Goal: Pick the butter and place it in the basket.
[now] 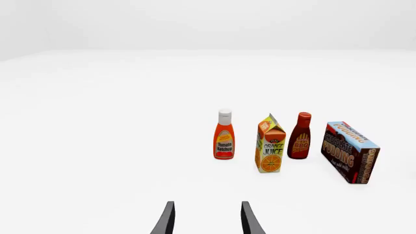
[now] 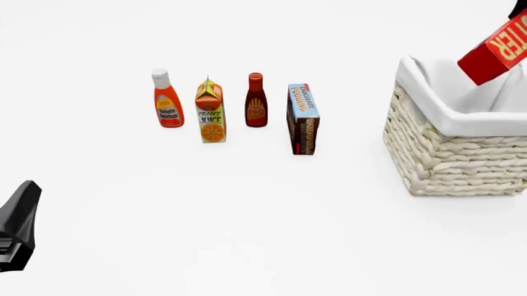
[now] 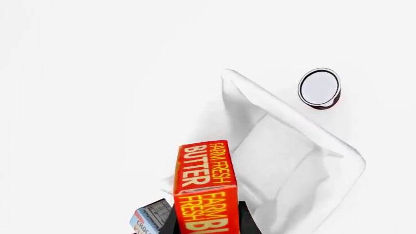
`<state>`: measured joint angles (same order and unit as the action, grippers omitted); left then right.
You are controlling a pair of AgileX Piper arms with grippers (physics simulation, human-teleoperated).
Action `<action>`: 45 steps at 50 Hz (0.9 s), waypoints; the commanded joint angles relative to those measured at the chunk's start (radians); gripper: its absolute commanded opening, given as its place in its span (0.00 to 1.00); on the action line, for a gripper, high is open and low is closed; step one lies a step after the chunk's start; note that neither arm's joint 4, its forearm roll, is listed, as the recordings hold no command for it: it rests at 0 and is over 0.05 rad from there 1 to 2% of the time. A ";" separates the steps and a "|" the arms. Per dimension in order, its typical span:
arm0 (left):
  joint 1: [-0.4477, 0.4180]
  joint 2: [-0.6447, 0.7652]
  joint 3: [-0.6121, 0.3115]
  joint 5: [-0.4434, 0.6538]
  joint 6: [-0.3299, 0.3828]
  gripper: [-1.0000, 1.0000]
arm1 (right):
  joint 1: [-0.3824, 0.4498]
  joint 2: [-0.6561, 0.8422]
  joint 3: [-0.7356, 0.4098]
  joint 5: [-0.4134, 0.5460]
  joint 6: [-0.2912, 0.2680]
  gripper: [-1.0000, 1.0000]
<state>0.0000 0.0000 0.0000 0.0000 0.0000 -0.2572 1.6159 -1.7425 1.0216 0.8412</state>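
The butter, a red-orange carton with yellow lettering, hangs tilted in the air over the basket's far right part. The right wrist view shows it gripped between the two dark fingers of my right gripper, with the basket's white liner below it. The basket is cream woven with a white cloth rim and stands at the right. My left gripper is open and empty, low over the table, facing the row of groceries. Only the butter shows of the right gripper's load in the front view.
A ketchup bottle, an orange juice carton, a BBQ sauce bottle and a chocolate pudding box stand in a row left of the basket. A round dark-rimmed can stands beyond the basket. The left arm is at the front left.
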 commanded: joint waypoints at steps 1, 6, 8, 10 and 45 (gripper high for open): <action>0.000 0.000 0.000 0.000 0.000 1.00 | -0.014 -0.002 -0.009 -0.015 0.021 0.00; 0.000 0.000 0.000 0.000 0.000 1.00 | -0.019 0.002 -0.010 -0.016 0.021 0.00; 0.000 0.000 0.000 0.000 0.000 1.00 | -0.022 0.004 -0.012 -0.017 0.020 0.00; 0.000 0.000 0.000 0.000 0.000 1.00 | -0.023 0.007 -0.009 -0.020 0.021 0.00; 0.000 0.000 0.000 0.000 0.000 1.00 | -0.038 0.015 0.044 -0.057 0.041 0.00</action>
<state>0.0000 0.0000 0.0000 0.0000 0.0000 -0.2866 1.6420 -1.6992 0.9802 0.8623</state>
